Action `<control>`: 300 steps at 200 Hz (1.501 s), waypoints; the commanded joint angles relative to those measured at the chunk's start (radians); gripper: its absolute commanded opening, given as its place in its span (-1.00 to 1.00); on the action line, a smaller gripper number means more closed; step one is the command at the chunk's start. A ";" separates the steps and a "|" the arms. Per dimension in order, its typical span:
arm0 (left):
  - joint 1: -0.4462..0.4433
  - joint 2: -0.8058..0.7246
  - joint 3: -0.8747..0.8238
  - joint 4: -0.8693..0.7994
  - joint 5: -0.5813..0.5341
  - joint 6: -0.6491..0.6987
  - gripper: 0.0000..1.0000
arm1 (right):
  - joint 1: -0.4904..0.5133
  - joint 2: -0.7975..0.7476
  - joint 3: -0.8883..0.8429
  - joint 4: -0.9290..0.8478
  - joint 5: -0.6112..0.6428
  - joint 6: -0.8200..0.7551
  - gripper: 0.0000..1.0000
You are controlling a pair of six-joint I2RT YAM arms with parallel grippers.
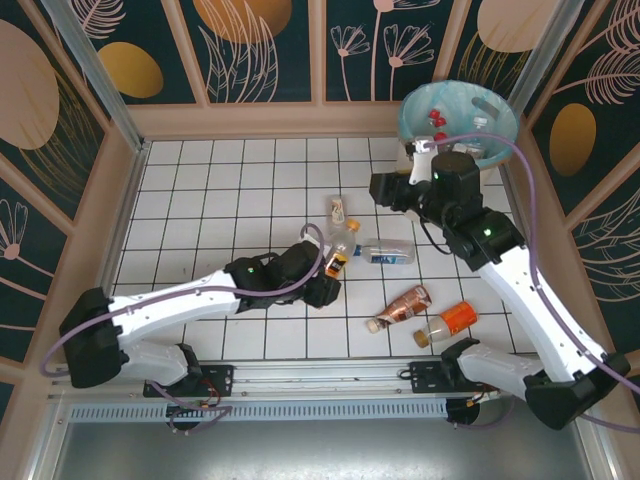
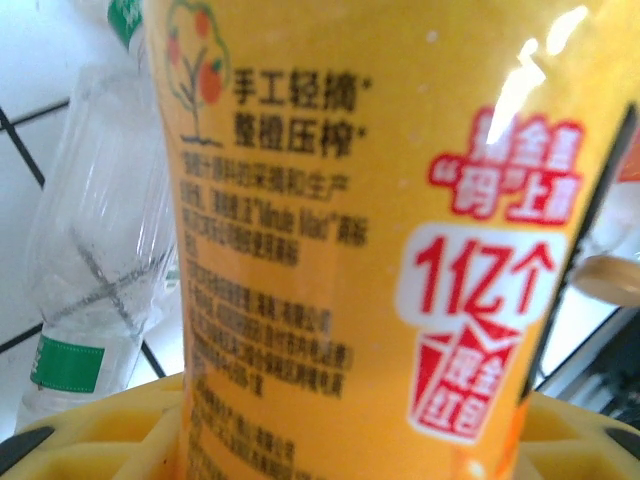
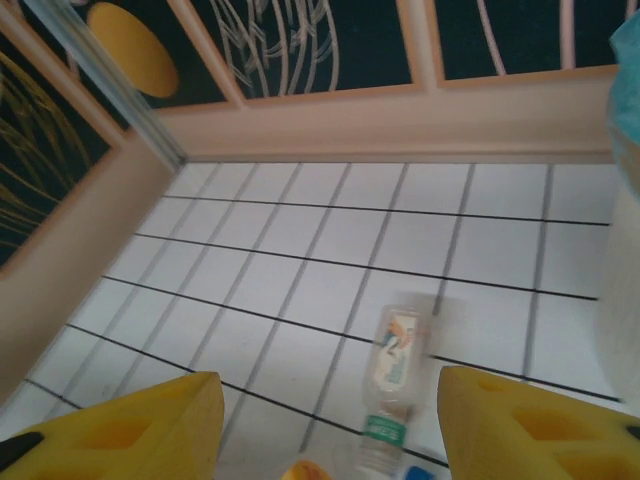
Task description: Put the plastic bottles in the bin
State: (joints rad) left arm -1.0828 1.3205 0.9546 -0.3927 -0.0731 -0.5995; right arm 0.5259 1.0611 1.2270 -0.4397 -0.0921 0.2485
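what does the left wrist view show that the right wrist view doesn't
Left wrist view: an orange-labelled bottle close up, with red and black print, held between the left fingers. Right wrist view: the right fingers wide apart with nothing between them, a lying bottle with a colourful label, the patterned back wall and an edge of the bin. Both: the white tiled table with dark grid lines, and a clear bottle with a green band, probably the same one.

White tiled floor point(image 1: 230, 180) with dark grid lines, ringed by dark floral walls point(image 1: 260, 50).
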 commanded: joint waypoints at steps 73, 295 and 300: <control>-0.002 -0.287 -0.143 0.267 -0.213 0.175 -0.03 | 0.067 -0.030 -0.111 0.300 -0.408 -0.002 0.29; -0.001 -0.434 -0.211 0.271 -0.195 0.394 -0.05 | 0.131 0.133 -0.142 0.676 -0.744 0.011 0.03; -0.001 -0.435 -0.212 0.274 -0.199 0.397 -0.05 | 0.130 0.138 -0.137 0.677 -0.753 0.014 -0.01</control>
State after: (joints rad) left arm -1.0828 0.8845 0.7357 -0.1341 -0.2634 -0.2462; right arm 0.6479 1.1801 1.0966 0.1425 -0.7830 0.2321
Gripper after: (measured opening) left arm 0.503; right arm 0.525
